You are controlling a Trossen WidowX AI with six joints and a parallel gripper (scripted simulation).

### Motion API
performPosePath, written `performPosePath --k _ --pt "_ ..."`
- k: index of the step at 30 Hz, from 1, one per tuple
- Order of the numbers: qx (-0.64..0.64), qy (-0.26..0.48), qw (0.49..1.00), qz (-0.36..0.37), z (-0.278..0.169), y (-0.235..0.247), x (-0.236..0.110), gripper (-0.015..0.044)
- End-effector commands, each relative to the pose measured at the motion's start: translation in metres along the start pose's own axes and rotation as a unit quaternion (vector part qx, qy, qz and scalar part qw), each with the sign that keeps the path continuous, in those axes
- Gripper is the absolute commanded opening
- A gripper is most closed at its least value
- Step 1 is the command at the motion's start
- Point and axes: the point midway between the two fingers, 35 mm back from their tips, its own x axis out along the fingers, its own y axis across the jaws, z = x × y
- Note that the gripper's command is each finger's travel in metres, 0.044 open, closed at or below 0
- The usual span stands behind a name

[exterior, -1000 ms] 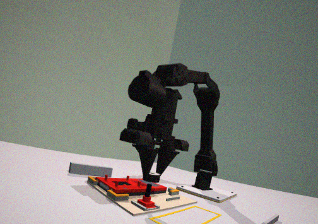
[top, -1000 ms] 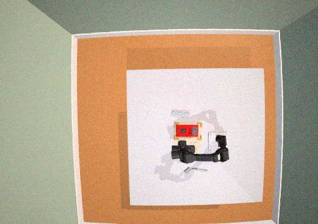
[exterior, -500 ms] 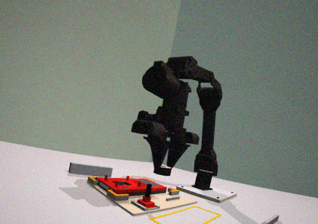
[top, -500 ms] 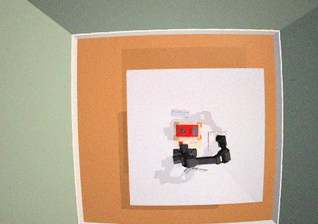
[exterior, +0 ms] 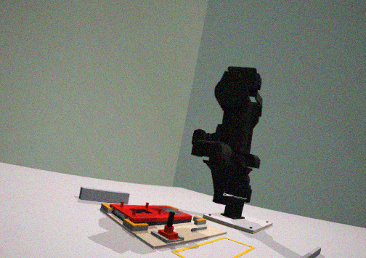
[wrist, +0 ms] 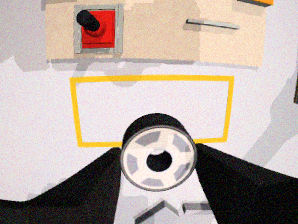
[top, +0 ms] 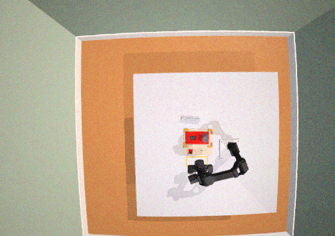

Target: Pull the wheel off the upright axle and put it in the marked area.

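Pincer [wrist: 158,163] fingers are clamping the wheel [wrist: 158,160] from both sides in the wrist view, standing partway open on it, with the wheel's pale spoked face and dark hub hole turned toward the camera at the lower centre of the frame. Behind the wheel, the yellow-outlined marked area [wrist: 89,106] is lying across the middle of the frame, and the wheel is overlapping its lower edge; whether it is touching the worktop [wrist: 27,110] cannot be told. Above that, the bare black axle [wrist: 88,20] is standing on its red base [wrist: 103,31] at the upper left, on a tan board [wrist: 166,36]. From the top view, the arm [top: 221,174] is reaching leftward from its base plate [top: 224,149] at right of centre, bending at the elbow [top: 242,165] and ending over the lower edge of the yellow outline [top: 197,160], just below the board and its red fixture [top: 196,137]. Only the exterior view is showing the arm folded tall and compact above its base plate [exterior: 237,221], with the axle [exterior: 170,219] upright and the yellow outline [exterior: 214,248] at the bottom of the frame; the wheel itself cannot be made out there. A grey bar [exterior: 104,195] is lying on the worktop behind the board.
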Motion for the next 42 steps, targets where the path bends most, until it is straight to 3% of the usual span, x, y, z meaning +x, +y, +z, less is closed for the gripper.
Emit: performPosePath --k 1,14,30,35,42 --pt "0.004 -0.001 1.000 -0.001 -0.009 -0.009 0.000 0.0000" --pt "0.004 -0.001 1.000 -0.001 -0.010 -0.009 0.023 0.0000" --pt "0.004 -0.001 1.000 -0.001 -0.009 -0.009 0.102 0.0000" --pt "0.004 -0.001 1.000 -0.001 -0.009 -0.010 0.105 0.0000" --pt "0.002 0.000 1.000 -0.001 -0.009 -0.009 0.101 0.0184"
